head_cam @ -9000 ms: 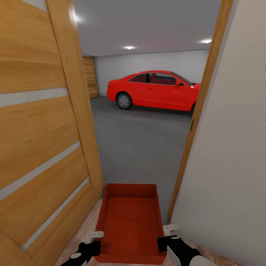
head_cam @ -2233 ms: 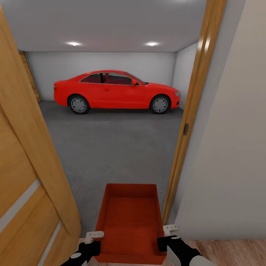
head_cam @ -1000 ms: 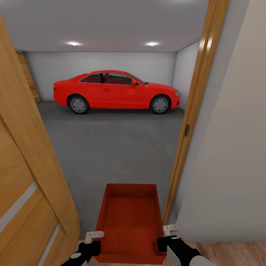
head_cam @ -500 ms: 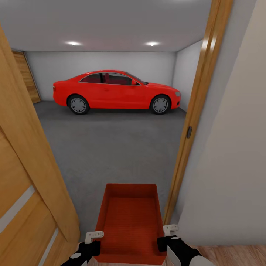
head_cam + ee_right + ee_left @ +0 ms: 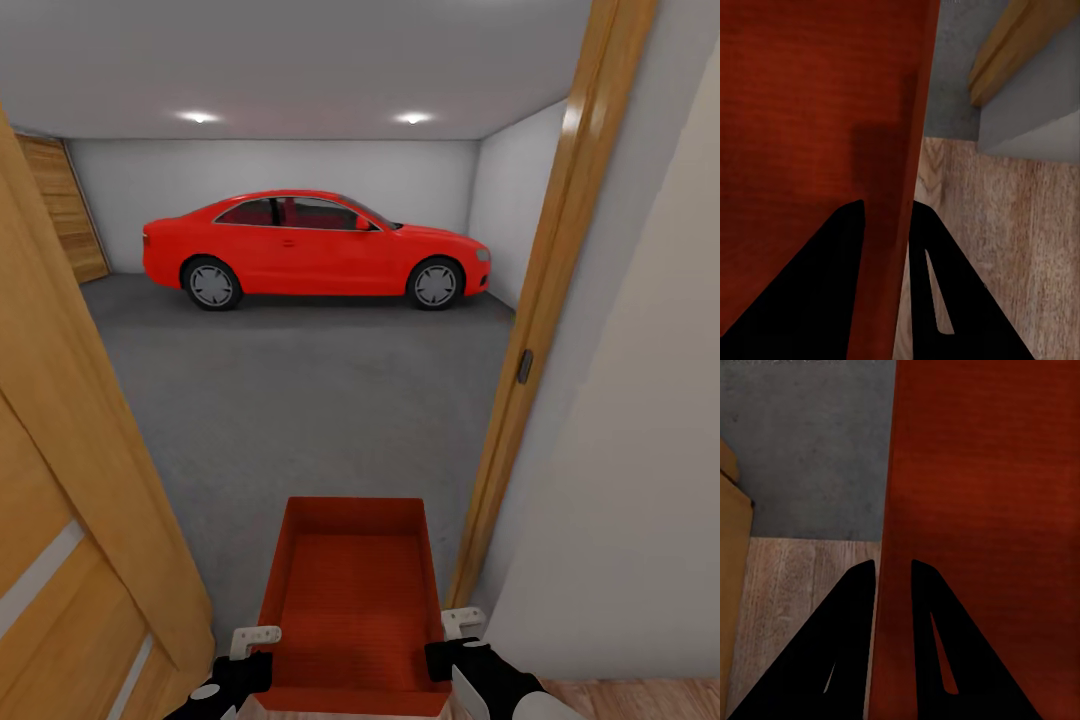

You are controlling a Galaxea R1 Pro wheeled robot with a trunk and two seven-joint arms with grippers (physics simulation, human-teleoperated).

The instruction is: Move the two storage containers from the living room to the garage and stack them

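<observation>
One red-orange storage container [image 5: 350, 595] hangs level in front of me, open top up, at the bottom middle of the head view. My left gripper [image 5: 256, 636] is shut on its left wall and my right gripper [image 5: 460, 625] is shut on its right wall. In the left wrist view the black fingers [image 5: 859, 607] straddle the container wall [image 5: 891, 585]. Likewise the right wrist view has its fingers [image 5: 847, 247] pinching the wall [image 5: 907, 195]. Through the doorway ahead lies the garage, with its grey concrete floor [image 5: 300, 390].
An open orange wooden door [image 5: 70, 500] stands close on my left. The wooden door frame [image 5: 545, 330] and a pale wall [image 5: 640, 450] are close on my right. A red car [image 5: 310, 248] is parked across the far end of the garage. Light wood planks [image 5: 802, 585] lie below me.
The view has crept forward toward the doorway, with the door frame sliding right and more garage floor showing. The container and both grippers keep the same place in the picture.
</observation>
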